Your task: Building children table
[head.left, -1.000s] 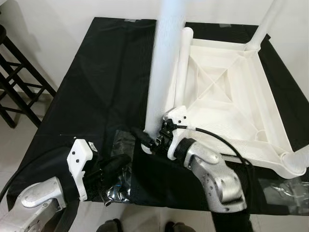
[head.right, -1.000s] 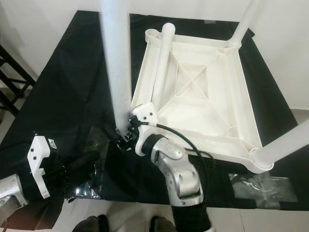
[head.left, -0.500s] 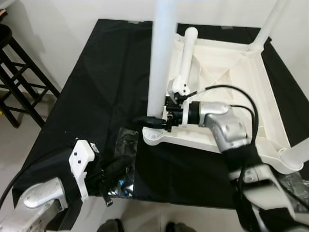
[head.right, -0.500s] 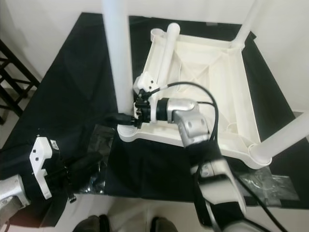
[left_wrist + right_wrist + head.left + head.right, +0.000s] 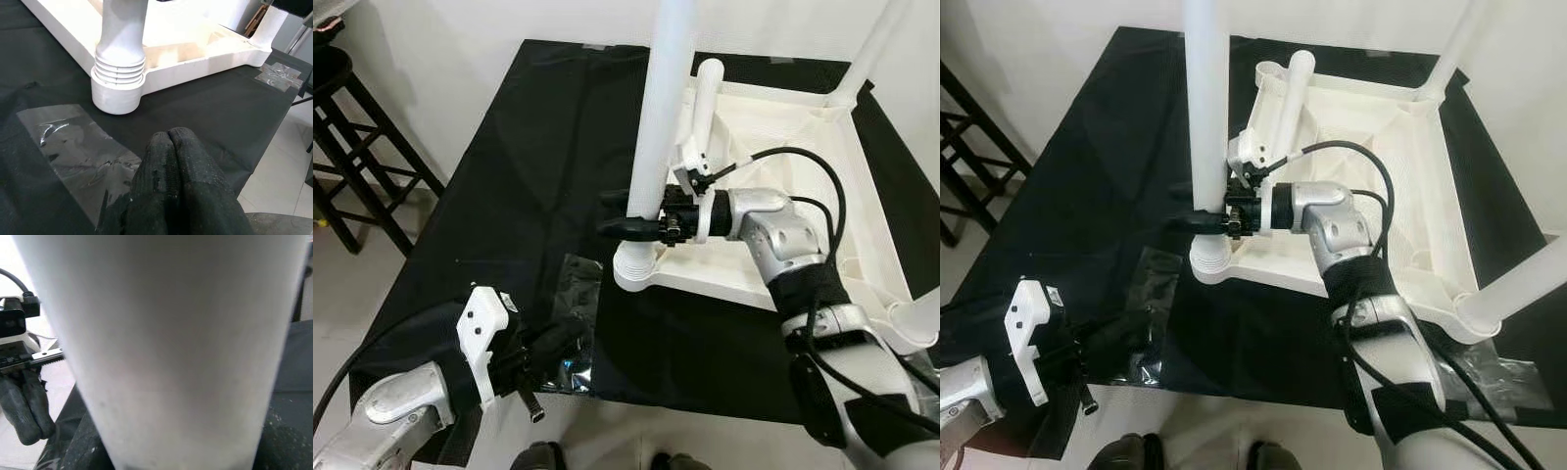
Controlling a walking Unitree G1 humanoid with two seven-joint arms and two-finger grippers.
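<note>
Right hand (image 5: 625, 212) pinching upright white leg (image 5: 658, 127) low, just above corner socket (image 5: 634, 272) of upturned tabletop (image 5: 783, 166) on black surface (image 5: 519, 166); my left hand (image 5: 178, 161) pressed together, idle nearby.

At the bottom centre of the frame the left gripper (image 5: 169, 142) points up into the scene, its two black fingers (image 5: 188, 161) pressed together with no gap between them, over a black cloth (image 5: 215, 110) that spreads across most of the picture. In the upper left a white table leg (image 5: 121, 29) stands upright in a ribbed round socket (image 5: 119, 83) at the corner of the overturned white tabletop (image 5: 195, 56), whose rim runs off toward the upper right. A strip of clear tape (image 5: 78, 147) lies on the cloth at the lower left, just beside the fingers, another taped patch (image 5: 279, 76) sits near the right edge, and pale floor (image 5: 281, 171) shows at the lower right.
</note>
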